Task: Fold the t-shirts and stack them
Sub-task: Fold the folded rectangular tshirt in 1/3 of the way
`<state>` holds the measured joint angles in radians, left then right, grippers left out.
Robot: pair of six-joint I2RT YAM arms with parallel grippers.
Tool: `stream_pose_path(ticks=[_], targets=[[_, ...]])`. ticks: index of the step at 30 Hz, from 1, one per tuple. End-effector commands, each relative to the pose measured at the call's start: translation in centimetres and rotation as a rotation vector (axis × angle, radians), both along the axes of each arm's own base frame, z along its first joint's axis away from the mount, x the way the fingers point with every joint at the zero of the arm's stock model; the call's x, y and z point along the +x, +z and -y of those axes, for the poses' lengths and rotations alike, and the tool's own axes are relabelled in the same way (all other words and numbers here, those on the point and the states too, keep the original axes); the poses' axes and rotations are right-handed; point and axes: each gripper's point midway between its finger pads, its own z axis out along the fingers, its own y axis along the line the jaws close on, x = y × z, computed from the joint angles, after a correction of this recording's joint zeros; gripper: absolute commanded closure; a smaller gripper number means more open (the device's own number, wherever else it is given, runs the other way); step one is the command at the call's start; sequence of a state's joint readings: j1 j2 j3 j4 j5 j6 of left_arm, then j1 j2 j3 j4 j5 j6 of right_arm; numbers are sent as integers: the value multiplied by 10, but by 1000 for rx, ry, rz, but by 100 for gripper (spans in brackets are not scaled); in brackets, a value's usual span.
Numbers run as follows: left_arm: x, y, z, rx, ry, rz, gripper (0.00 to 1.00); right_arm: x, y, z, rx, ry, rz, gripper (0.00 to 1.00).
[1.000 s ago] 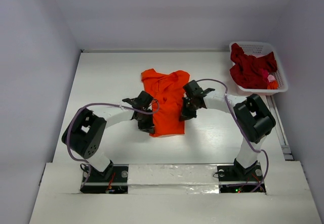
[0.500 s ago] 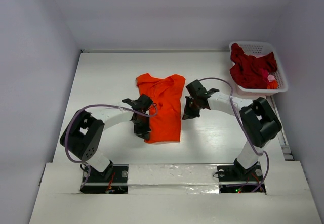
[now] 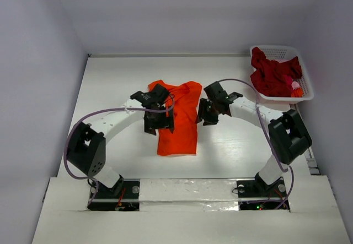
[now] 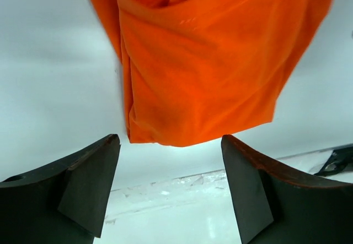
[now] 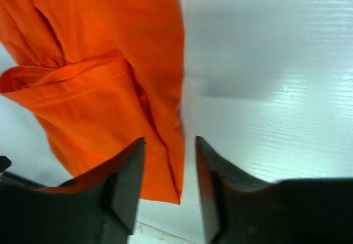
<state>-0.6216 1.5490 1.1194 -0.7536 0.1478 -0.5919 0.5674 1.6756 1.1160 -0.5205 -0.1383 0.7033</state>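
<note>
Now the left gripper (image 3: 159, 126) hangs over the left edge of the orange tee (image 3: 180, 127), jaws wide apart and gripping nothing. The tee lies folded lengthwise in the middle of the table (image 3: 110, 84). At its right edge the right gripper (image 3: 204, 118) is parted too, empty. A red tee (image 3: 270, 74) fills the basket (image 3: 276, 47) at the far right corner.

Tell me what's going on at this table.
Two robot arms are folding an orange t-shirt, which lies on the white table as a narrow lengthwise strip. The left gripper and right gripper hang over its left and right edges with their jaws apart, neither holding the cloth. A dark red t-shirt waits crumpled in the white basket at the far right corner.
</note>
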Motion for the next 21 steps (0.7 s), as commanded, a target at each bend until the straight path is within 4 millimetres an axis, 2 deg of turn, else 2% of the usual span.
stream_pose_path(ticks=[1,2,3,4,5,6,7,8,9,10,11,12,13,14,15,16,17,18,20,21], targets=[[27,38,-11,10,57,143,28,27,29,3,26,-16,77,49],[42,45,-11,-12,83,188,28,32,33,6,41,-23,83,48],[59,47,-25,-16,143,212,28,40,38,8,54,-30,95,47],[69,49,-31,-32,171,226,28,46,42,12,74,-38,99,47],[81,51,-36,-49,200,248,28,59,44,25,75,-71,107,46],[100,57,-39,-80,224,301,28,70,53,29,83,-71,135,46],[115,60,-51,-94,267,329,28,78,58,34,96,-75,144,45],[130,69,-54,-113,281,372,28,90,61,47,103,-102,154,45],[146,73,-56,-126,291,412,28,98,61,53,104,-103,157,45],[158,78,-59,-129,297,442,28,109,72,55,129,-104,182,44],[177,92,-66,-151,321,504,29,117,77,60,137,-106,197,44],[188,88,-69,-150,330,510,29,128,75,71,143,-130,192,44],[197,90,-72,-161,339,524,29,140,90,71,173,-123,224,44],[214,98,-79,-181,367,563,29,147,94,74,184,-127,230,44],[223,90,-82,-185,380,555,29,154,99,76,198,-121,244,44],[231,89,-82,-201,382,560,29,161,95,77,225,-113,225,44],[241,94,-79,-220,381,585,30,170,106,72,252,-94,249,44],[249,81,-84,-215,394,564,30,176,106,72,275,-93,244,44],[259,77,-87,-240,403,559,31,182,101,60,334,-60,217,44],[267,68,-94,-244,427,552,31,188,102,56,360,-56,228,44]])
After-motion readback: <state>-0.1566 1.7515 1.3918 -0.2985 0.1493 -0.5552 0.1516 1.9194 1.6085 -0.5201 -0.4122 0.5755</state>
